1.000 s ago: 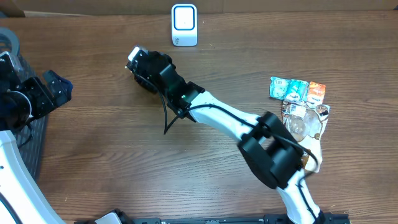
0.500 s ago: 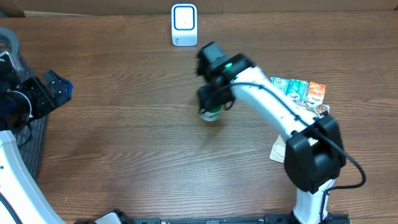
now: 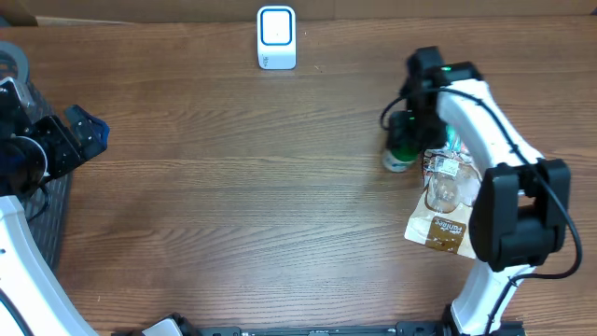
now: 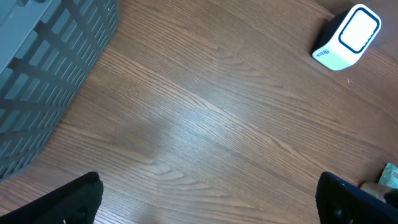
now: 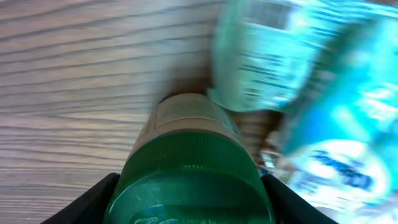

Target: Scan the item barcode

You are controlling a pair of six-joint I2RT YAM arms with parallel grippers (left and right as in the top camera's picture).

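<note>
Green-capped plastic bottle (image 3: 401,149): upright over brown wooden table (image 3: 233,205), beside heap of teal foil packets (image 3: 454,138), well apart from white box scanner (image 3: 276,37). Right tool (image 5: 189,205) clamps cap. Left tool (image 4: 208,193) wide, empty. Scan judged done: bottle carried away from scanner.

Pretty plain setup: a brown wood-grain table (image 3: 233,205) fills nearly the whole view. Tan cardboard (image 3: 420,7) runs along its far edge, a grey slatted basket (image 4: 37,74) sits at the left edge, and soft light leaves a pale sheen on the wood.
</note>
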